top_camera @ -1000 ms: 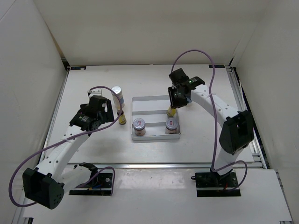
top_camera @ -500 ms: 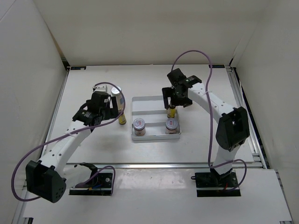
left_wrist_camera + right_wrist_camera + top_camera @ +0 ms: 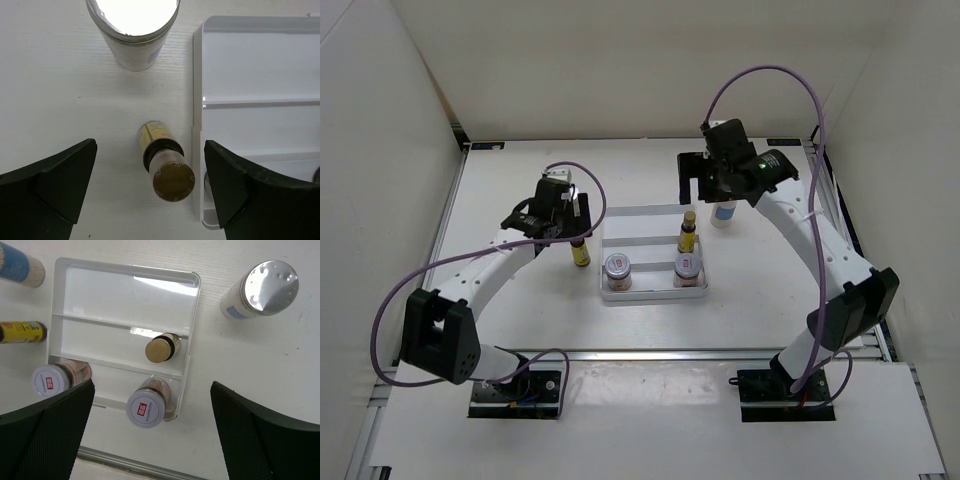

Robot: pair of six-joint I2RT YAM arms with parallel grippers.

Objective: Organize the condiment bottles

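You have six condiment bottles to count: two tall white, two slim yellow, two short with silver lids. There is one white tray [image 3: 120,290], and its ridges split it into three rows.

Three bottles are in the tray. The near row holds both short ones, the left short bottle [image 3: 49,381] at its left end and the right short bottle [image 3: 145,407] at its right end. The middle row holds one yellow bottle [image 3: 161,349], upright toward the right end.

Three stand on the table [image 3: 770,290]. The outer yellow bottle [image 3: 165,160] stands just beside the tray's left rim. The left tall white bottle [image 3: 132,30] is farther back on that same side. The right tall white bottle [image 3: 262,287] is just off the tray's right side, near its far corner.

Your left gripper [image 3: 150,150] hangs over the outer yellow bottle with its jaws spread wide. Only the left finger is well clear of the bottle, and it holds nothing. Your right gripper [image 3: 152,390] is above the tray's right half, also spread wide and holding nothing.
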